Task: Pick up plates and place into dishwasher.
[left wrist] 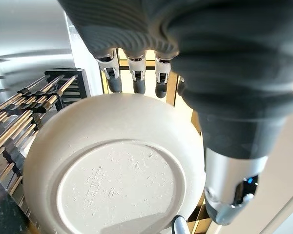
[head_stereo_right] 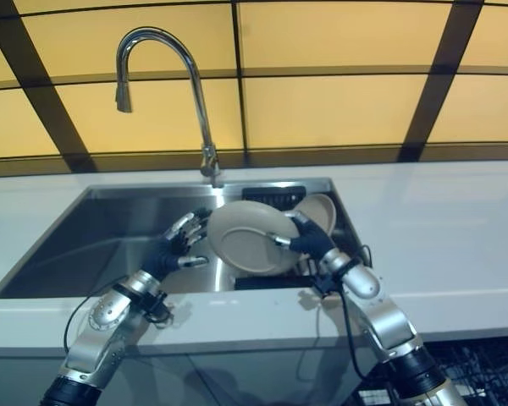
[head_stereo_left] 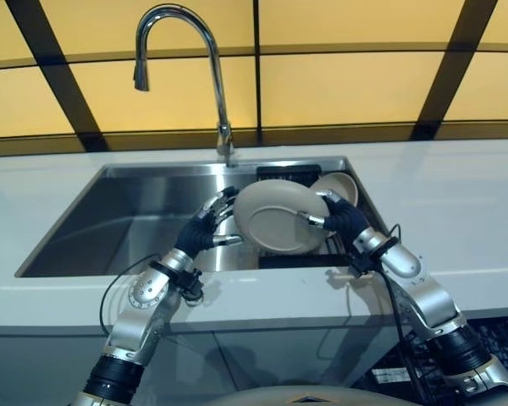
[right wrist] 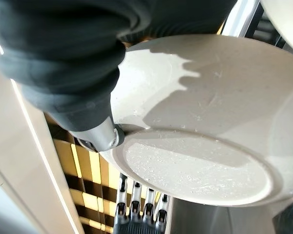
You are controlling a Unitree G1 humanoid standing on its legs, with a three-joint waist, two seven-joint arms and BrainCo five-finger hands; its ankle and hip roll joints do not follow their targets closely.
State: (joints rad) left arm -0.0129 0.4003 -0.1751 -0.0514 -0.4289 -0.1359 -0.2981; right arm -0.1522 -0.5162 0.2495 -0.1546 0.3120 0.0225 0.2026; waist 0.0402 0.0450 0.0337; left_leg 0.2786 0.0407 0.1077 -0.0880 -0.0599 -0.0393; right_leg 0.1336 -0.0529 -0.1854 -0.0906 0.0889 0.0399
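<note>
Plates are only partway handled: you have one beige plate point(head_stereo_left: 278, 216) lifted over the right end of the sink point(head_stereo_left: 110, 220), pinched at its right rim by the right hand point(head_stereo_left: 343, 217), while the left hand point(head_stereo_left: 205, 227), fingers spread, is empty just off its left edge. It stands tilted on edge, underside facing you. A second plate point(head_stereo_left: 339, 187) waits behind; loading the dishwasher remains.

Matt ceramic plate point(head_stereo_left: 278, 216), brushed-steel sink point(head_stereo_left: 110, 222)
</note>
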